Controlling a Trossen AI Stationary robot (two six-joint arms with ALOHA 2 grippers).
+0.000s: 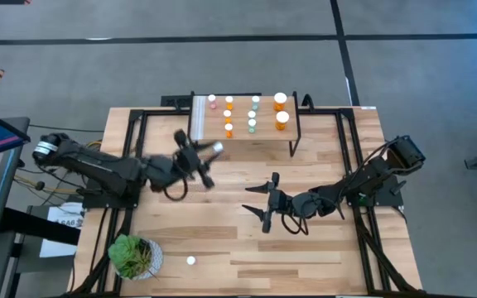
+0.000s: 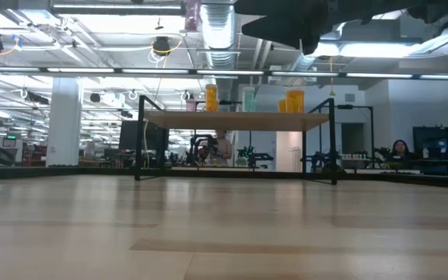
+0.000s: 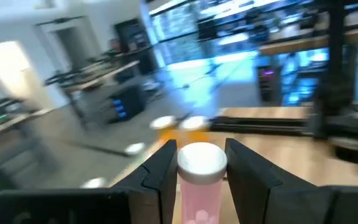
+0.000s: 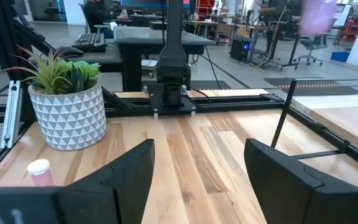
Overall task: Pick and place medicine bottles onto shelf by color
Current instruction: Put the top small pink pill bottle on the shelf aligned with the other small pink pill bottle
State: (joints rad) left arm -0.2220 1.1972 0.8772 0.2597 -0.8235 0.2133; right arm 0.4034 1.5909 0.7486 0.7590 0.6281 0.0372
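Shelf (image 1: 243, 132) and carried load are what the coming move turns on. A pink bottle (image 3: 201, 180) is pinched between the fingers of the left gripper (image 1: 209, 153), its white cap facing up and its long axis across the fingers; in the high view it is held above the table just short of the shelf's left front corner, so the plank lies ahead of the fingertips. The one pink bottle (image 1: 213, 101) already placed stands at the shelf's left end, next to the white strip (the likely target, as a judgement).

The right gripper (image 1: 265, 207) is seen mid-table with its fingers spread and nothing between them. One more pink bottle (image 4: 40, 173) stands on the table near the plant (image 4: 64, 102), ahead of those open fingers, so the right arm is taken to be the nearer one for it.

The low view shows the shelved bottles upright; only the left wrist view shows the grip itself.
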